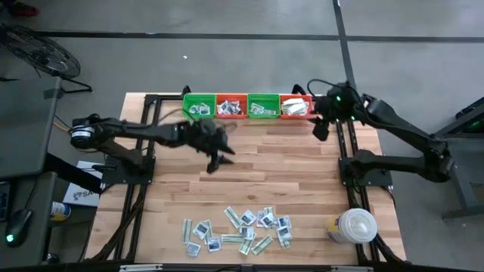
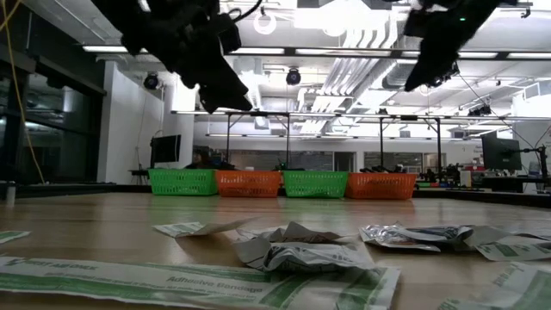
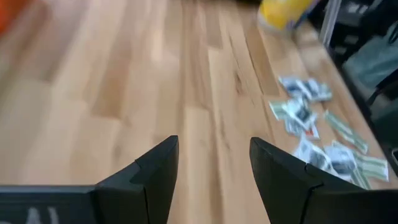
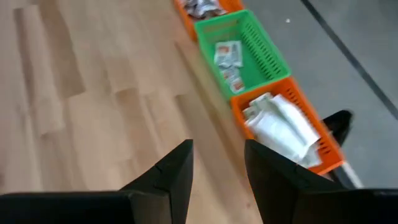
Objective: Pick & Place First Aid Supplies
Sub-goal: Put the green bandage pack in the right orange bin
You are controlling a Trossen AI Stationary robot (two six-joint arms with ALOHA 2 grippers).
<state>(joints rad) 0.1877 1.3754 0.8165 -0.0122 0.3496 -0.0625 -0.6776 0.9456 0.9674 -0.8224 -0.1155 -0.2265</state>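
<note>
The first aid supplies (image 1: pixel 238 230) lie as a loose heap of small flat packets on the wooden table near its front edge; they also show in the left wrist view (image 3: pixel 311 130) and the low view (image 2: pixel 301 250). My left gripper (image 1: pixel 218 159) hangs open above the table's middle left, slanting down, with nothing between its fingers (image 3: pixel 214 146). My right gripper (image 1: pixel 321 130) stands open in the air at the far right, near the baskets, also with nothing between its fingers (image 4: pixel 219 149).
Several baskets stand in a row along the far edge: green (image 1: pixel 199 106), orange (image 1: pixel 231 106), green (image 1: pixel 263 106), orange (image 1: pixel 296 106), each with packets inside. A big white round lidded container (image 1: pixel 354 226) stands at the near right corner. Bare wood lies between baskets and heap.
</note>
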